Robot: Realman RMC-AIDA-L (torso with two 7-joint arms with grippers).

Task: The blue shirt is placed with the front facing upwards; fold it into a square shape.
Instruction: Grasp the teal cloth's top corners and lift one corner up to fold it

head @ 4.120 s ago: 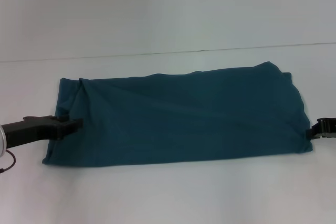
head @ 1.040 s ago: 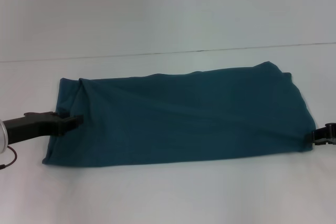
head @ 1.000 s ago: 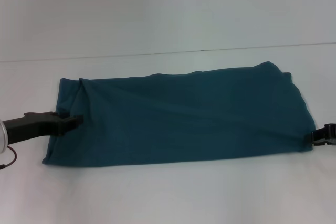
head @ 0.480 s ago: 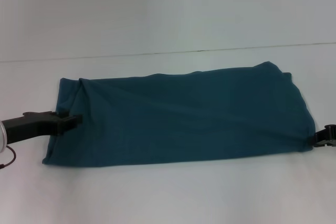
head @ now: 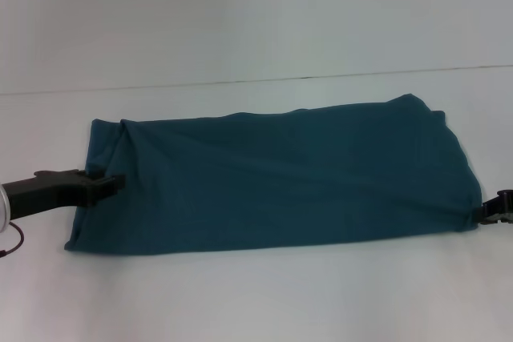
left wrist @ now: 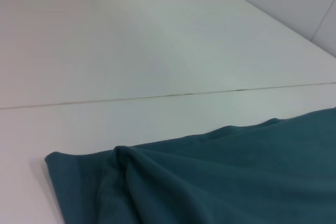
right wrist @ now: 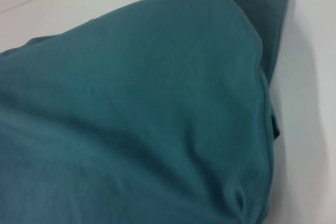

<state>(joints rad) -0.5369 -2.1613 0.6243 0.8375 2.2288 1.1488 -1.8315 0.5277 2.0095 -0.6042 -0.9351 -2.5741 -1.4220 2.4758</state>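
Shirt [head: 272, 174] sits folded into a long band across the bench [head: 256, 30], lettering hidden. Left hand [head: 108, 185] hovers part open over its left edge; right hand [head: 498, 209] is mostly cut off, grip unclear.

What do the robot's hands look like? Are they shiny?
Mostly not. The left gripper is black and blocky, on a black arm with a shiny silver ring and a thin dark cable near the picture's edge. The right gripper shows only a small black piece with a grey bit.
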